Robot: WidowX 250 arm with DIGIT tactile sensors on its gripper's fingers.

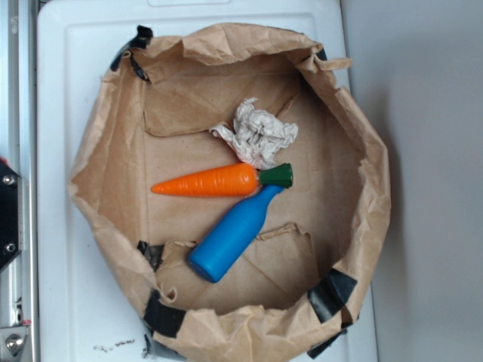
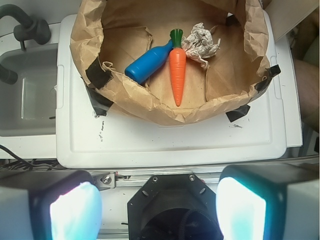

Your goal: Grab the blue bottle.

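Plainly, the grab has not begun: in the wrist view the gripper (image 2: 157,205) sits at six o'clock, well back from the work, its two fingers (image 2: 70,210) spread wide with nothing between them. Going left to right in the exterior view, the white tray (image 1: 56,188) carries a crumpled paper bag (image 1: 106,151) folded down into a shallow nest, and the blue bottle (image 1: 230,235) lies on its side on the nest floor, a little toward six o'clock of centre. Its long axis runs diagonally, the flat base toward seven o'clock and the narrow neck toward one o'clock, where the tip touches the green top of the orange carrot (image 1: 207,182) (the carrot lies almost level just above it). A wad of crumpled paper (image 1: 256,134) sits at twelve o'clock of both. The next move, I judge, calls for travelling over the bag's near wall, turning the jaws across the bottle's axis, and descending on the thick body, away from the carrot.
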